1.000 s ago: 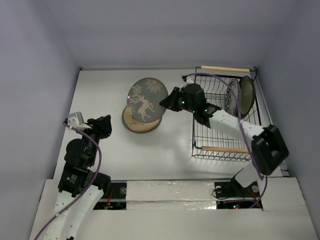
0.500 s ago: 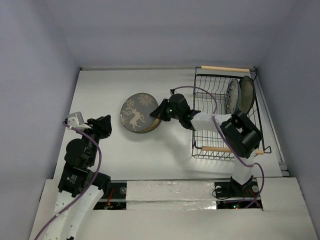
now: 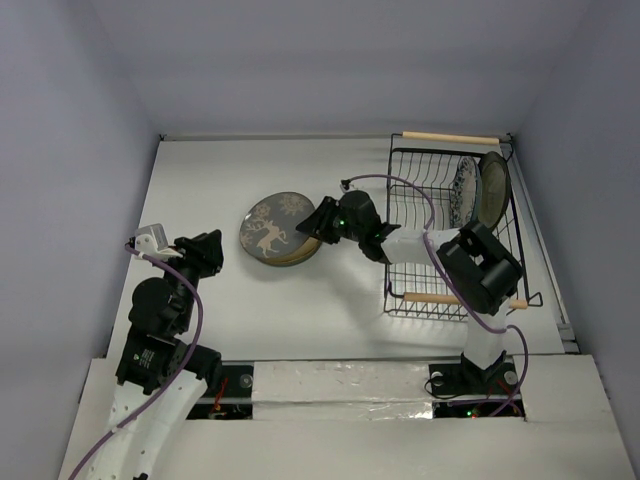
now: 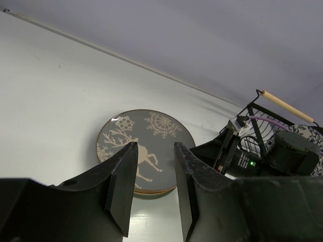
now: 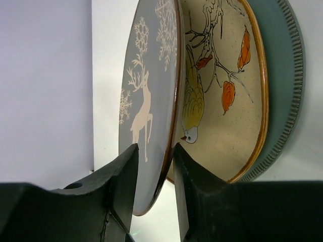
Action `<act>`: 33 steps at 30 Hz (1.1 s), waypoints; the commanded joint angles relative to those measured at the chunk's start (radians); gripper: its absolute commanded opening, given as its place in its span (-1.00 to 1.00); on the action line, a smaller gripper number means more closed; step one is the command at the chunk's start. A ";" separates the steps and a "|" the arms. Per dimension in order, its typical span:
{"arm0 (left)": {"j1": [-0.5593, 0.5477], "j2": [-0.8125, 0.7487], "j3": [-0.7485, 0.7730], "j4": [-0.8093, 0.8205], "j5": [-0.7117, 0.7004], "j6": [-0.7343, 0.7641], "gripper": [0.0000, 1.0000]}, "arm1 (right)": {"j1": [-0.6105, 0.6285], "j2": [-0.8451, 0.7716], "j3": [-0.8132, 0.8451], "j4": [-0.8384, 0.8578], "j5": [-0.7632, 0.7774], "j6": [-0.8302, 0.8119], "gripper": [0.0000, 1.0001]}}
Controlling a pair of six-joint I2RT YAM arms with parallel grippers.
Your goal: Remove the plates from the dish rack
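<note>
Deer plate (image 3: 272, 235), grey with a white stag and snowflakes, leans on a tan plate (image 5: 222, 91) with a bird drawing and a ribbed teal plate (image 5: 282, 85), at nine o'clock from the dish rack (image 3: 400, 270). My right gripper (image 5: 155, 147), forearm low toward nine o'clock, releases its rim. My left gripper (image 4: 151, 151) hovers, slightly spread. I count five plates: three stacked and two upright in the rack, a floral plate (image 3: 465, 190) and a brown-rimmed plate (image 3: 492, 188).
</note>
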 commanded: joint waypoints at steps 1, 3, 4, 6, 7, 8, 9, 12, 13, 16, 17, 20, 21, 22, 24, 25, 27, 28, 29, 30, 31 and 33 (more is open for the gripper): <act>0.006 -0.009 0.014 0.033 0.005 -0.003 -0.37 | 0.006 -0.015 0.003 0.105 -0.003 -0.026 -0.17; 0.006 -0.011 0.014 0.033 0.005 -0.003 -0.37 | 0.015 -0.029 0.000 0.060 0.023 -0.056 -0.02; 0.006 -0.011 0.014 0.033 0.005 -0.003 -0.37 | 0.015 -0.035 -0.001 0.043 0.034 -0.067 0.08; 0.006 -0.012 0.014 0.033 0.005 -0.003 -0.37 | 0.015 -0.052 0.002 -0.009 0.059 -0.107 0.24; 0.006 -0.012 0.013 0.035 0.005 -0.004 -0.37 | 0.015 -0.056 0.012 -0.032 0.069 -0.122 0.40; 0.006 -0.012 0.013 0.035 0.005 -0.003 -0.37 | 0.028 -0.063 0.020 -0.082 0.103 -0.156 0.50; 0.006 -0.011 0.013 0.036 0.005 -0.004 -0.37 | 0.028 -0.069 0.028 -0.105 0.120 -0.170 0.59; 0.006 -0.012 0.014 0.035 0.005 -0.001 -0.37 | 0.038 -0.072 0.054 -0.173 0.170 -0.216 0.87; 0.006 -0.014 0.014 0.036 0.005 -0.001 -0.37 | 0.049 -0.073 0.066 -0.201 0.184 -0.231 0.89; 0.006 -0.020 0.011 0.036 0.005 -0.001 -0.37 | 0.060 -0.096 0.106 -0.288 0.265 -0.288 0.99; 0.006 -0.022 0.013 0.036 0.005 -0.001 -0.37 | 0.069 -0.105 0.117 -0.332 0.305 -0.300 1.00; 0.006 -0.023 0.013 0.038 0.005 -0.001 -0.36 | 0.078 -0.148 0.146 -0.394 0.376 -0.355 1.00; 0.006 -0.025 0.014 0.038 0.005 -0.003 -0.36 | 0.078 -0.159 0.158 -0.406 0.391 -0.365 1.00; 0.006 -0.026 0.013 0.036 0.005 -0.001 -0.37 | 0.078 -0.168 0.167 -0.423 0.408 -0.374 1.00; 0.006 -0.032 0.014 0.038 0.005 0.001 -0.37 | 0.078 -0.190 0.193 -0.500 0.450 -0.405 1.00; 0.006 -0.035 0.014 0.036 0.005 0.001 -0.36 | 0.078 -0.199 0.207 -0.520 0.459 -0.417 1.00; 0.006 -0.045 0.014 0.036 0.005 0.001 -0.36 | 0.078 -0.230 0.218 -0.570 0.502 -0.443 1.00; 0.006 -0.048 0.014 0.038 0.005 -0.001 -0.36 | 0.078 -0.242 0.223 -0.586 0.516 -0.451 1.00; 0.006 -0.052 0.013 0.036 0.005 0.001 -0.36 | 0.078 -0.253 0.230 -0.618 0.535 -0.457 1.00; 0.006 -0.055 0.014 0.038 0.005 0.001 -0.36 | 0.078 -0.289 0.232 -0.626 0.540 -0.472 0.91; 0.006 -0.058 0.013 0.038 0.005 -0.001 -0.36 | 0.078 -0.311 0.232 -0.627 0.542 -0.481 0.78; 0.006 -0.065 0.014 0.038 0.005 0.001 -0.36 | 0.078 -0.361 0.224 -0.620 0.546 -0.518 0.27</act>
